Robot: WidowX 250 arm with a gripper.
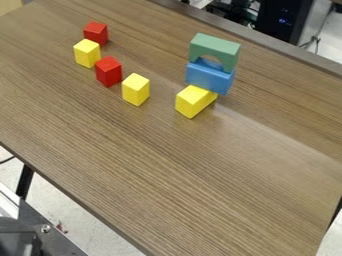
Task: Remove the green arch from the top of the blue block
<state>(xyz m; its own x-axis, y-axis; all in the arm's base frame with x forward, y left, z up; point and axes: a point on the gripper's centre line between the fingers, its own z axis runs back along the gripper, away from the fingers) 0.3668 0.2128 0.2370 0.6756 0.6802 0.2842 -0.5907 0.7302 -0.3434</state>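
The green arch (214,50) stands on top of the blue block (209,76), right of the middle in the upper half of the camera view. Its opening faces down, and a bit of blue shows through the gap. The blue block overlaps the rear end of a yellow block (193,101) and appears to rest on it. No part of the gripper touches the arch or the blocks.
On the wooden table (167,165), left of the stack, two red blocks (108,71) and two yellow blocks (135,89) stand in a slanting row. Dark equipment (286,20) is beyond the far edge; a metal-edged stand (47,235) is at lower left.
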